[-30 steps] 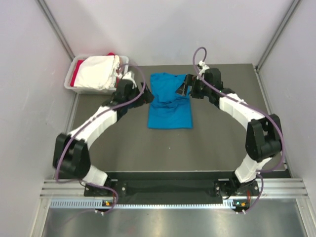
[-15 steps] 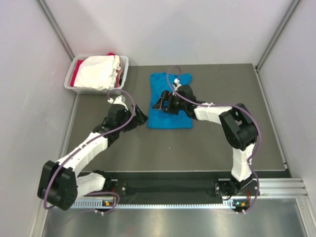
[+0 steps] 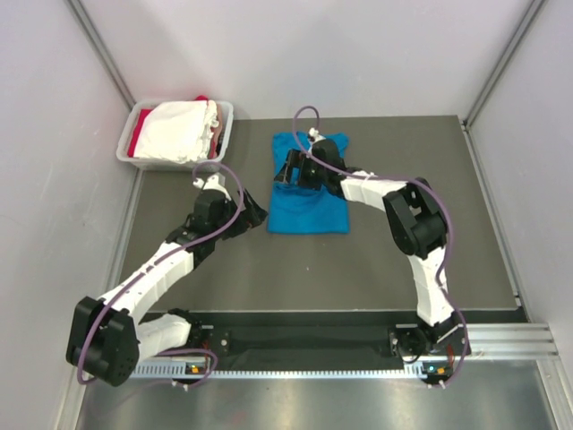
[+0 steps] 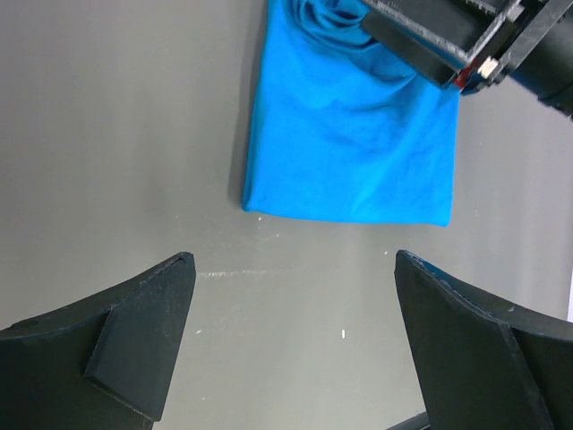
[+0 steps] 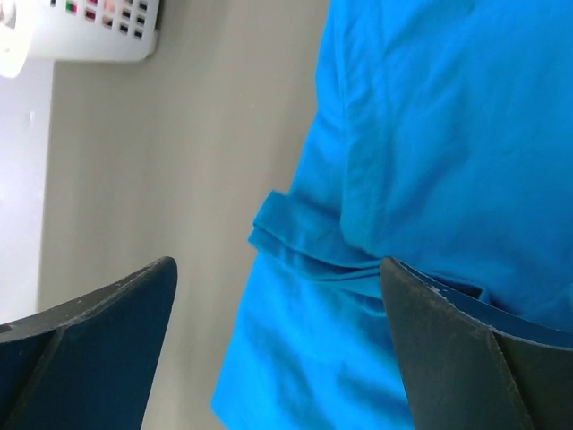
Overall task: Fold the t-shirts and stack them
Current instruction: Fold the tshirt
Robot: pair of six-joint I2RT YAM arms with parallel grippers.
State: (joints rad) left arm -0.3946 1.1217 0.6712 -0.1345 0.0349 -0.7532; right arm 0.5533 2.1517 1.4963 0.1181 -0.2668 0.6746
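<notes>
A bright blue t-shirt point(image 3: 309, 202) lies partly folded on the dark table, with a creased fold across its middle point(image 5: 304, 242). My right gripper point(image 3: 291, 172) hovers open just above the shirt's upper left part, and blue cloth shows between its fingers point(image 5: 474, 358). My left gripper point(image 3: 253, 215) is open over bare table, just off the shirt's lower left corner point(image 4: 255, 202). White point(image 3: 175, 130) and red point(image 3: 136, 143) t-shirts lie bunched in the tub.
The pale grey plastic tub point(image 3: 224, 112) stands at the back left corner, and its edge point(image 5: 98, 31) shows in the right wrist view. Grey walls enclose the table on three sides. The right gripper body point(image 4: 448, 40) overhangs the shirt's top.
The right gripper swung left from the shirt's right side to over its upper left part. The left gripper drew back from beside the tub to the shirt's lower left. Both stayed open.
</notes>
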